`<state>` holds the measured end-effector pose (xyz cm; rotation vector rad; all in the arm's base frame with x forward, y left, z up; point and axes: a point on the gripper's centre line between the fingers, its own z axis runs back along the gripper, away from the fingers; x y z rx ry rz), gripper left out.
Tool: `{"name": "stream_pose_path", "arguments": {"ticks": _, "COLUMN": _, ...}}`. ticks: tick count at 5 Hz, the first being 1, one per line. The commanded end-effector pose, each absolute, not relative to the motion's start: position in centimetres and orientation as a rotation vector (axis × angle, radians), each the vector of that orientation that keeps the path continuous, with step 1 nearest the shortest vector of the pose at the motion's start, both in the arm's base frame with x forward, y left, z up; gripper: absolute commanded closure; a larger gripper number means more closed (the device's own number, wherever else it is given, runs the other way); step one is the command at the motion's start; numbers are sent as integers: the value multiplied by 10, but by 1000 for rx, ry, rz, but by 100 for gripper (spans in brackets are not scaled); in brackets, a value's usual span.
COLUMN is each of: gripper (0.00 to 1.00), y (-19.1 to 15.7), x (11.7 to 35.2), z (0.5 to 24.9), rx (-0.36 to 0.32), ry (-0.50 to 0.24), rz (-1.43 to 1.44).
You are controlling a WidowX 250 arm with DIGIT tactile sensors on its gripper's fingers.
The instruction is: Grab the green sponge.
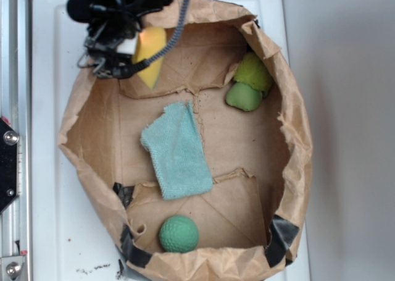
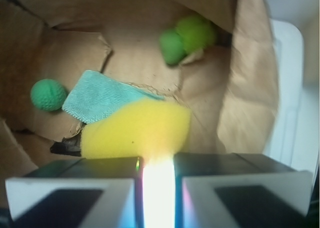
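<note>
Green sponge, actually yellow, is sitting at eleven o'clock inside the paper bag, pinched between the nearly closed fingers of the end effector, above the teal cloth.

We seem to be looking at a robotics lab or test bench rather than a home. A plain white worktop carries a makeshift pen of torn brown paper patched with black tape, and a bolted aluminium rail runs along one edge opposite a bare grey surface.
</note>
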<state>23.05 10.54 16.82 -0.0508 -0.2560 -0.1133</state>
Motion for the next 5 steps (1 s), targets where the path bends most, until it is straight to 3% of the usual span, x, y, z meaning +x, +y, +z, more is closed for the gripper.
{"name": "stream_pose_path", "arguments": {"ticks": 1, "gripper": 100, "y": 90, "x": 239, "z": 180, "rx": 20, "ry": -330, "rz": -80}}
{"name": "stream_pose_path", "arguments": {"ticks": 3, "gripper": 100, "y": 49, "x": 267, "z": 166, "rx": 111, "ry": -307, "rz": -73}}
{"name": "stream_pose_path", "arguments": {"ticks": 5, "gripper": 100, "y": 32, "x": 268, "z": 159, "rx": 145, "ry": -321, "rz": -79}}
